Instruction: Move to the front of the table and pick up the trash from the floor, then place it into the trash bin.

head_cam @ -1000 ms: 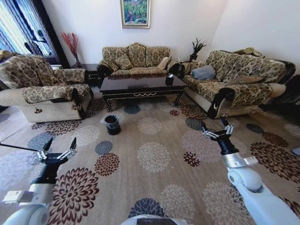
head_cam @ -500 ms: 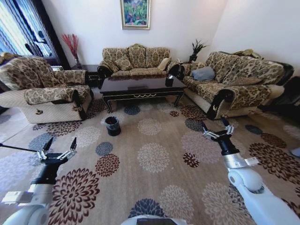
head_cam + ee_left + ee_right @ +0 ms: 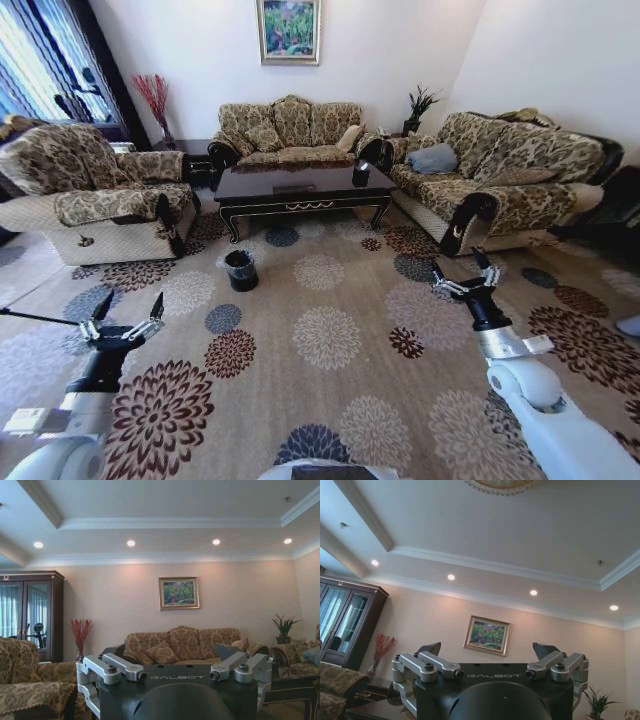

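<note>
The whole scene was shifted slightly downward against the earlier frames by camera motion. The table (image 3: 303,186) was seen ahead between the sofas, its long axis running left to right. The trash bin (image 3: 240,269) stood upright on the carpet before its left end. The left gripper (image 3: 125,323) and right gripper (image 3: 462,273) were held low, fingers spread wide, empty.

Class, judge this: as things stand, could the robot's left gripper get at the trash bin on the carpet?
Probably not yet. The left gripper, open and empty, hangs near the robot, while the trash bin stands well ahead by the table. Only bare carpet lies between them.
</note>
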Tool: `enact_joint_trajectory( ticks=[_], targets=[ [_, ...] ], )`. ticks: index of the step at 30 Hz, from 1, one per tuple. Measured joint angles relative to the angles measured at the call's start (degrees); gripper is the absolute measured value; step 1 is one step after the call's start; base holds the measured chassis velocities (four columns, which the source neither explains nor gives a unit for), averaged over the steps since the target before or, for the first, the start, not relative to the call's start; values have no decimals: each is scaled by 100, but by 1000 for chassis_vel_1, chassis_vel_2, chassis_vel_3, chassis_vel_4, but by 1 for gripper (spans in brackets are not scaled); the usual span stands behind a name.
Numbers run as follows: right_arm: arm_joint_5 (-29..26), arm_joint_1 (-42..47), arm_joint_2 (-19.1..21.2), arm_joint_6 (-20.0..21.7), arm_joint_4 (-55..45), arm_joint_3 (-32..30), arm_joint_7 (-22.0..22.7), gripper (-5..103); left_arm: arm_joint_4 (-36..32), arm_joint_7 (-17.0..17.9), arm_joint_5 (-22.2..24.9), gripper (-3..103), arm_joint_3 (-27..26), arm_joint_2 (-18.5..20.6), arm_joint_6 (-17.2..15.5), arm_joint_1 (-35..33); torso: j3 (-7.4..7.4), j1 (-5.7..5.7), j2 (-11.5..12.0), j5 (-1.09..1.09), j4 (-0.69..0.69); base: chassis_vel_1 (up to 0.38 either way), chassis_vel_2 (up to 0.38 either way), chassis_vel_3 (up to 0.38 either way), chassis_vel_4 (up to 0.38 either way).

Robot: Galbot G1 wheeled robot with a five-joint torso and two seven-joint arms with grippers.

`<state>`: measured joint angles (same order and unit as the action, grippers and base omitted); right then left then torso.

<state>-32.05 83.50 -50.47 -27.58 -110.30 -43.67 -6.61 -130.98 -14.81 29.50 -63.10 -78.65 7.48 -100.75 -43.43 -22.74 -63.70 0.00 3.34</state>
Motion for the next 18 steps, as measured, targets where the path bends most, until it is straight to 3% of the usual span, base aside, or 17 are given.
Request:
enact_joint_trajectory(
  ticks=[18],
  targets=[
    [-4, -32, 19, 1, 31, 22, 9, 100, 51, -59, 5, 100, 44, 25, 99, 28, -255, -215, -471, 0, 0, 0, 0, 0, 0]
  ],
)
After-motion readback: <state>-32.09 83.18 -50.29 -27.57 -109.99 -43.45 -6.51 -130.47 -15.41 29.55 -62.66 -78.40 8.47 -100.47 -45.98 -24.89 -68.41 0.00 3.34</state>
